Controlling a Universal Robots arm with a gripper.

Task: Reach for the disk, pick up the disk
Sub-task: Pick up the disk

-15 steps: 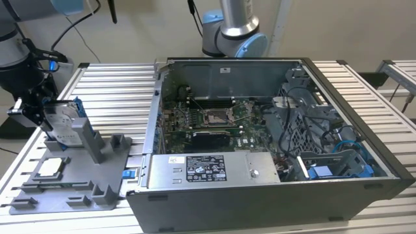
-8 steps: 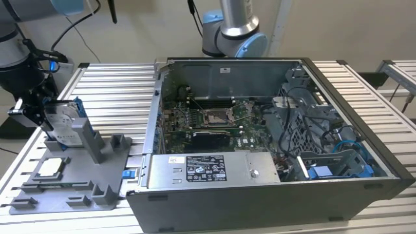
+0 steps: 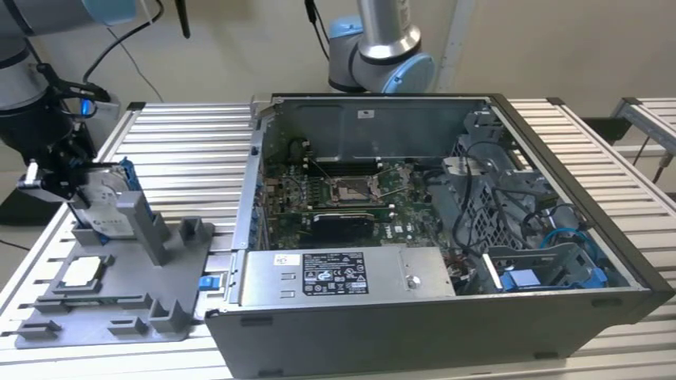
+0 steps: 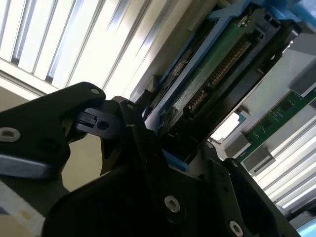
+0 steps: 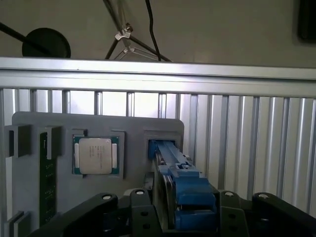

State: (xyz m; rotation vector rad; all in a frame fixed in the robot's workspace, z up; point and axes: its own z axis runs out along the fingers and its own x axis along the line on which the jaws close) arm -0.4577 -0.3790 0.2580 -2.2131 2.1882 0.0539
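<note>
Although the frame edge cuts off most of the black gripper (image 5: 182, 200) in the first wrist view, its jaws can be seen one on each side of the disk (image 5: 173, 158). They pinch it, with no gap showing on either flank. The disk stands on edge in a slot of a grey holder (image 5: 98, 126). Its blue rail is turned toward that camera, and its label face cannot be made out. In the second wrist view the disk's green circuit board (image 4: 212, 69) shows, partly hidden behind the gripper's black linkage.

Just beyond the disk on the holder, a square silver chip (image 5: 96, 155) lies flat in its own recess. A green memory stick (image 5: 47, 182) sits further along, dark and hard to read. Past the holder runs the slatted metal surface (image 5: 247, 148).

In the exterior view the holder lies at nine o'clock from the open computer case (image 3: 444, 237). The disk is at the holder's far end, with its lower part hidden behind a grey post. The chip rests at about six o'clock from the disk. The arm (image 3: 21, 87) carrying the gripper is cut off at the exterior view's left. At twelve o'clock from the case stands a second arm's base (image 3: 381, 55), cropped by the frame.
</note>
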